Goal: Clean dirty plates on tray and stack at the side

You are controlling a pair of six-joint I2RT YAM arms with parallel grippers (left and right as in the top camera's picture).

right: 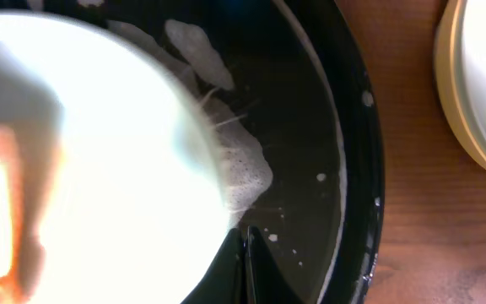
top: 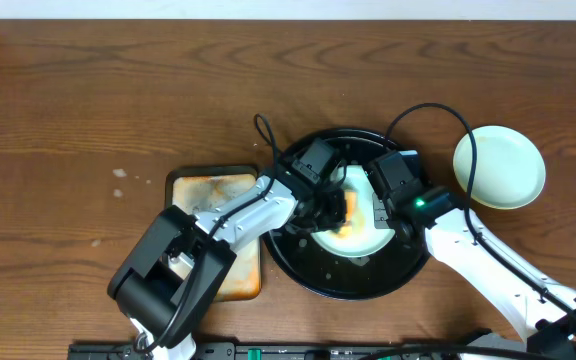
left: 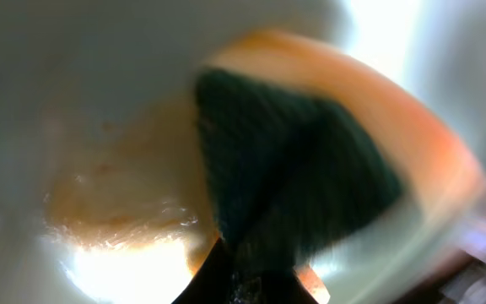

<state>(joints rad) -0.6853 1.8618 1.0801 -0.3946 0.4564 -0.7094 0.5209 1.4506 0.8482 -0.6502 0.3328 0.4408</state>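
Your left claw is clenched on the sponge. In the left wrist view its dark green scouring face is turned away from the inside of the mint-green plate, and its orange backing curves round from 12 to 3 o'clock. A wet orange smear lies on the plate at the sponge's 8 o'clock, touching it. Your right claw is grasping the same plate by its rim at about 3 o'clock; in the right wrist view the plate's edge runs straight down into the dark fingers at 6 o'clock. That view is overexposed, so you cannot tell whether the plate sits flat or is tipped up. The plate is inside the black tray, slightly toward 1 o'clock of its middle, with both claws meeting over it from 9 and 3 o'clock. White foam clings to the tray floor beside the plate's edge, with small flecks toward the rim. Outside the tray at 2 o'clock, near its rim but apart from it, a second mint-green plate is stacked in the pale yellow plate on the wooden table. At the tray's 9 o'clock lies the rusty-orange tray, partly covered by your left arm.
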